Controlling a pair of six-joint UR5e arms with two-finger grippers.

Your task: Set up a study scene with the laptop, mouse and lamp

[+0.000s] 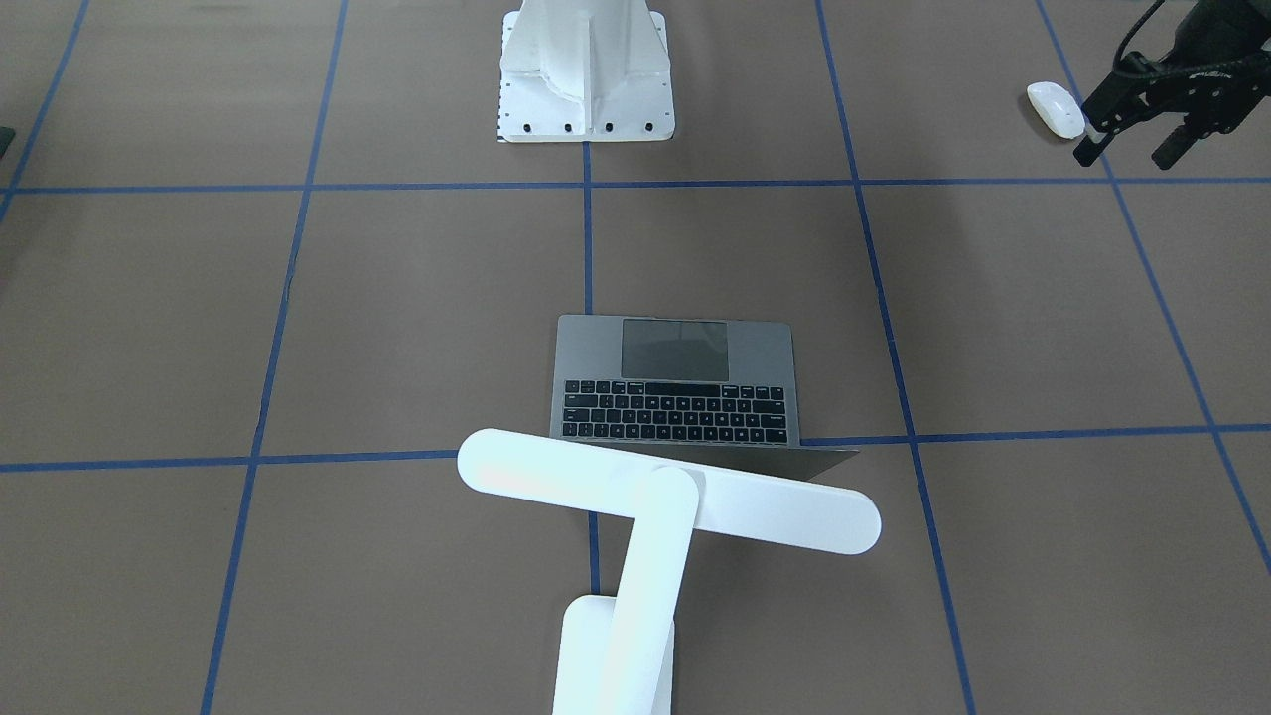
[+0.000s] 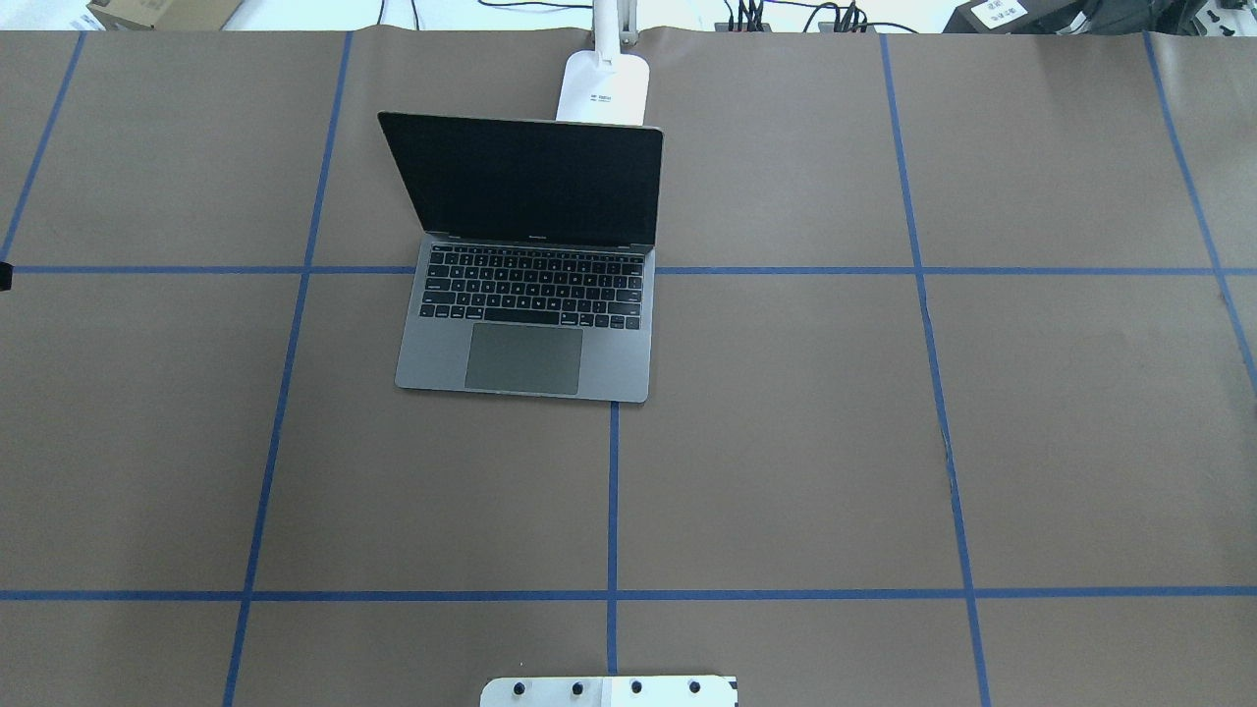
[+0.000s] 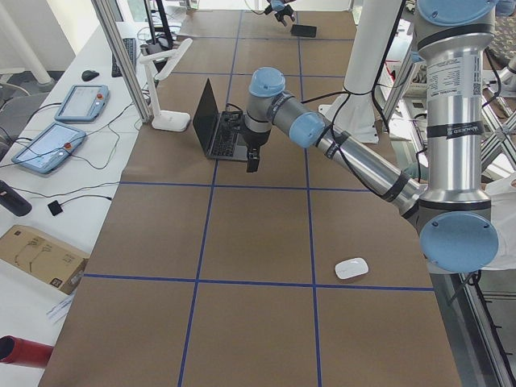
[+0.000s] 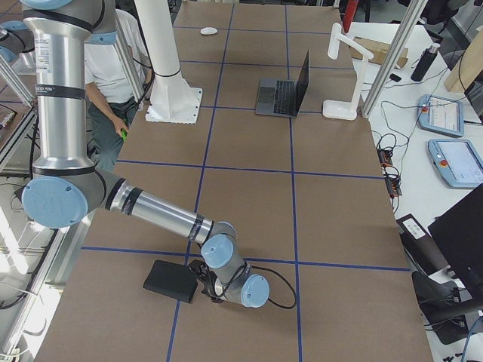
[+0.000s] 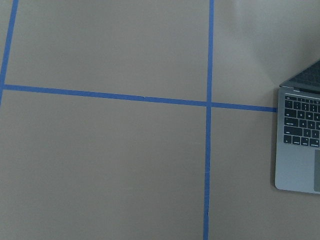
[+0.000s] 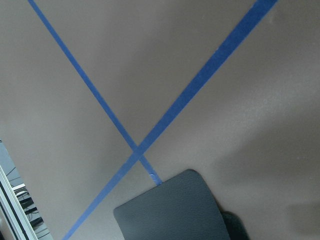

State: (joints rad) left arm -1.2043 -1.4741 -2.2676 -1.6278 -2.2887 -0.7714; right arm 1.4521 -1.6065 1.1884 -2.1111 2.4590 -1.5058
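The dark-grey laptop stands open mid-table, its screen dark in the overhead view. The white lamp stands just behind it, its bar head over the lid; its base is at the far table edge. The white mouse lies alone near the robot's side on its left. My left gripper is open and empty, raised above the table left of the laptop. My right gripper is low beside a flat black mat; I cannot tell if it is open or shut.
The white bolted pedestal stands at the robot's side of the table. The black mat's corner shows in the right wrist view. The left wrist view shows the laptop's edge. Tablets and cables lie beyond the far edge.
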